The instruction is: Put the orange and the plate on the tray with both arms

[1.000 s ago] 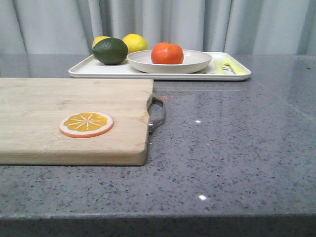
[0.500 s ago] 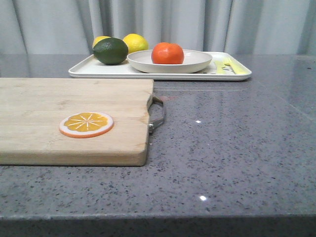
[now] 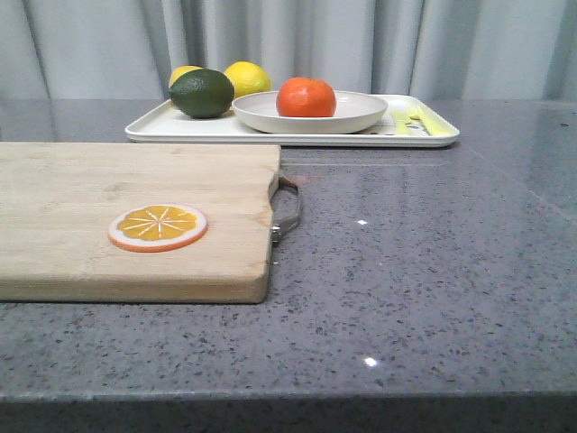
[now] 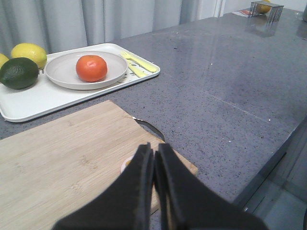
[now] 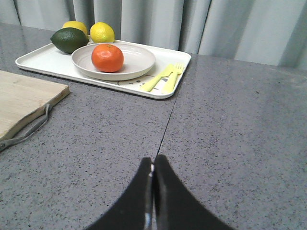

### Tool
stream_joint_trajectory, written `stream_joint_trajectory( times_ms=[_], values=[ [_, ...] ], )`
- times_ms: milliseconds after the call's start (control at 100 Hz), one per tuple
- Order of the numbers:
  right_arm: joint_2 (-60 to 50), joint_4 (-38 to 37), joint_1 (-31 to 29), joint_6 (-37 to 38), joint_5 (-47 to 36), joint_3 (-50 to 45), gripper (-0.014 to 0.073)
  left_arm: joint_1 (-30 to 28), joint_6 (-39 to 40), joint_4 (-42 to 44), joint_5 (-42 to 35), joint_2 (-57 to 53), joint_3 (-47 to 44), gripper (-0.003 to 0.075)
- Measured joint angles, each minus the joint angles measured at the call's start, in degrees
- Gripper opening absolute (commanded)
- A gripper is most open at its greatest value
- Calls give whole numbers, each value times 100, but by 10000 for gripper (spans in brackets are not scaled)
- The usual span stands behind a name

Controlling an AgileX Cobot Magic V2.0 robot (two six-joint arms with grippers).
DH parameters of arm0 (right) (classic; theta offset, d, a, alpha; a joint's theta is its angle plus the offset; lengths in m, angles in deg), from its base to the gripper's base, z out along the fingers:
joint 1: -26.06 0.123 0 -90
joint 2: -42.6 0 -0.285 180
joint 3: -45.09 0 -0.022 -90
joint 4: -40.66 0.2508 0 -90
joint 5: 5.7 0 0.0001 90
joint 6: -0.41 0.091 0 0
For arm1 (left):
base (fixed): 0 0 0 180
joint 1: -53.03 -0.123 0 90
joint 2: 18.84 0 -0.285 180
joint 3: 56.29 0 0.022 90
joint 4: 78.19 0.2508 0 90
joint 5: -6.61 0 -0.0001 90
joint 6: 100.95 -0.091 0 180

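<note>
Ahead, the tray (image 3: 162, 124) sits along the counter's (image 3: 424, 262) far edge, bare stone before it. Its plate (image 3: 361, 113) holds the orange (image 3: 306, 96), well apart from both hands: right hand (image 5: 153, 167) pressed together, left hand (image 4: 154, 160) seemingly together too.

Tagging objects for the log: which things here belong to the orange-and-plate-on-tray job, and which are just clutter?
Job:
orange, sitting in the plate
plate, on the tray
tray

Clutter:
avocado
two lemons
yellow cutlery
cutting board
orange slice
</note>
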Motion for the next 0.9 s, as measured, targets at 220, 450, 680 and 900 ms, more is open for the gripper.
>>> stream_joint_trajectory(
  times_ms=[220,450,680,900],
  values=[
    [0,0,0,0,0,0,-67,-10,0,80,-435,0,-195,-20],
    [0,0,0,0,0,0,-67,-607,0,253,-1917,0,-775,-20],
    [0,0,0,0,0,0,-67,-1656,0,261,-2165,-416,-1281,-20],
    [0,0,0,0,0,0,-67,-2783,0,261,-2176,-914,-1891,-20]
  ],
)
